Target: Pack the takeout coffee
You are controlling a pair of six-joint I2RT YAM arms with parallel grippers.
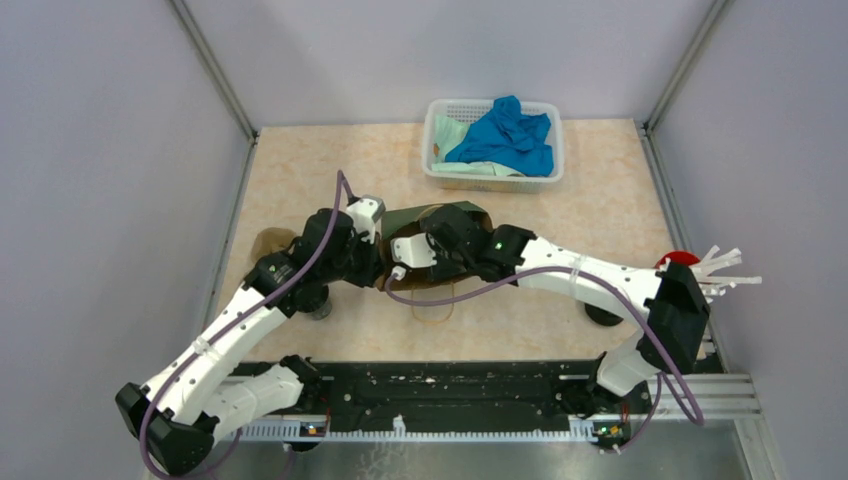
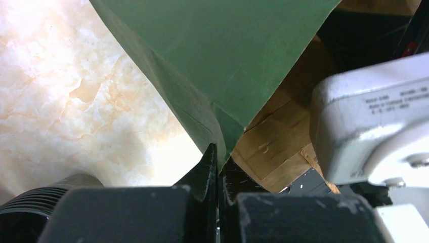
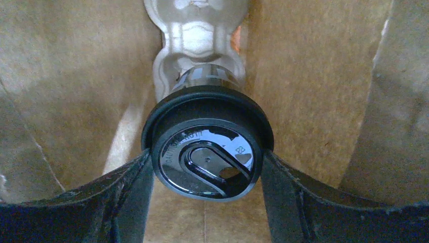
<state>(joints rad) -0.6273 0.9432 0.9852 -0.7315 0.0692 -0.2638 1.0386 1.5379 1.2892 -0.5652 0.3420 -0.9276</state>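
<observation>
My right gripper (image 3: 206, 162) is inside a paper bag, green outside (image 1: 440, 215) and brown inside (image 3: 313, 76). Its fingers press both sides of the lid of a takeout coffee (image 3: 207, 144), a black cup with a shiny black lid. The cup's base meets a pale moulded cup tray (image 3: 195, 30) deeper in the bag. My left gripper (image 2: 217, 157) is shut on the bag's green edge (image 2: 222, 61) and holds it up. In the top view the two grippers meet at the bag, left (image 1: 383, 252) and right (image 1: 412, 262). Another black cup (image 1: 320, 305) stands by the left arm.
A further black cup (image 1: 603, 315) stands under the right arm. A red cup with white sticks (image 1: 690, 262) is at the right edge. A white basket (image 1: 493, 175) with blue cloth sits at the back. A tan piece (image 1: 272, 243) lies left of the bag.
</observation>
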